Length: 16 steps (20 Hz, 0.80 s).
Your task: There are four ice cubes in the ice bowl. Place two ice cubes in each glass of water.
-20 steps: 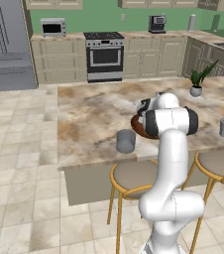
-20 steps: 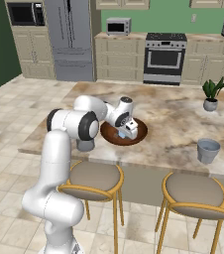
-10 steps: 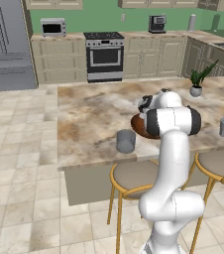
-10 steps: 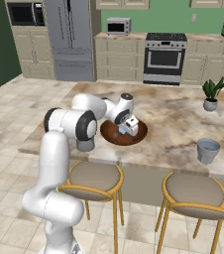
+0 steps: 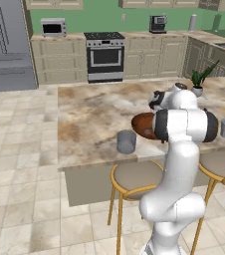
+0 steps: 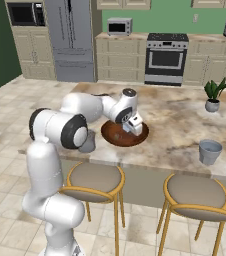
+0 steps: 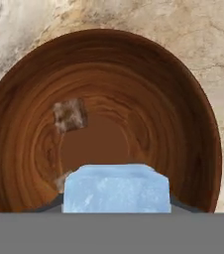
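Now, line by line:

Gripper: the gripper (image 6: pixel 133 126) hangs over the ice bowl (image 6: pixel 114 138), pointing down into it. Seen from the hand, an ice cube (image 7: pixel 116 187) sits right at the bottom edge between the finger tips, with dark finger material showing at both of its lower corners. The jaws are closed on this cube.

Ice bowl: the glossy reddish-brown wooden bowl (image 7: pixel 183 124) stands on the marble island counter (image 6: pixel 180 120), near the counter's front edge. From the left base camera it is partly hidden behind the arm, with its left part (image 5: pixel 143 124) showing.

Other ice: one small translucent cube (image 7: pixel 69 115) lies on the bowl's inner slope, up and left of the held cube. Another small pale piece (image 7: pixel 62 180) shows just left of the held cube; it is too small to tell more.

Glasses: one grey-blue glass of water (image 5: pixel 126 142) stands on the counter to the left of the bowl, near the front edge. The second glass of water (image 6: pixel 210 152) stands well apart to the right, also near the front edge.

Surroundings: a potted plant (image 6: pixel 214 94) stands at the far right of the counter. Two stools (image 6: pixel 95 177) sit under the front edge. A stove (image 5: pixel 104 56) and a fridge (image 6: pixel 70 37) line the back wall.
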Tool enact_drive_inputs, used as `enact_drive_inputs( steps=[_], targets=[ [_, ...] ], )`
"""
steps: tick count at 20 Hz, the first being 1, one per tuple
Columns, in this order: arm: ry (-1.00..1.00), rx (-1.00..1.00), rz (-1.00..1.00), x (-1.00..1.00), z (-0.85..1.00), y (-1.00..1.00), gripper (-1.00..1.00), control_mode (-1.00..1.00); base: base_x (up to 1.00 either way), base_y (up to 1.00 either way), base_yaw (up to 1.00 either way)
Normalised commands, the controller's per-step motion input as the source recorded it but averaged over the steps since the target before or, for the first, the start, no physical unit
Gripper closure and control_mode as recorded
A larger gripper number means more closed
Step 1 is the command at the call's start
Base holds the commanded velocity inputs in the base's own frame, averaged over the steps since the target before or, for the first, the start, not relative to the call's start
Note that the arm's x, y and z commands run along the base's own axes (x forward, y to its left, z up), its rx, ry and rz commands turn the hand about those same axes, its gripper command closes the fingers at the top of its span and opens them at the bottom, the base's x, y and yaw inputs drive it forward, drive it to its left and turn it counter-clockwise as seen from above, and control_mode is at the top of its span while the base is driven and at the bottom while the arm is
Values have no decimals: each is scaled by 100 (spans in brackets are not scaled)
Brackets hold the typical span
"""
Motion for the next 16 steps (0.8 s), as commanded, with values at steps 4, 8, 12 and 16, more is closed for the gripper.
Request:
enact_drive_inputs(
  steps=[4, 8, 12, 16],
  targets=[
    [0, 0, -32, -99, 22, -42, 100, -100, 0, 0, 0],
    [0, 0, -23, -67, 82, -18, 100, -100, 0, 0, 0],
    [15, -1, -24, -70, 76, -46, 100, -100, 0, 0, 0],
    [22, -2, -23, -59, 20, -73, 100, -100, 0, 0, 0]
  ],
)
